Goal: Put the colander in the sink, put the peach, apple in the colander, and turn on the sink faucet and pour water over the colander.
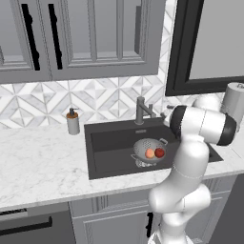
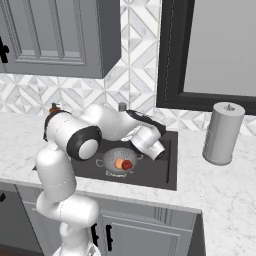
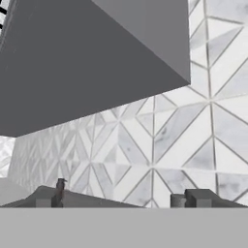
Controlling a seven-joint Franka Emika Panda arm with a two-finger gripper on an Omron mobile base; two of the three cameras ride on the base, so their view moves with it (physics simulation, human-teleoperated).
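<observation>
sink faucet (image 1: 141, 110) half behind arm

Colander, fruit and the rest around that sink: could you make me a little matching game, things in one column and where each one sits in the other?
Things:
1. colander
2. peach
3. soap pump bottle
4. paper towel roll

Places:
A. on the counter, left of the sink
B. standing in the sink basin
C. on the counter, right of the sink
D. inside the colander, beside the apple

Pairs: 1-B, 2-D, 3-A, 4-C
</observation>
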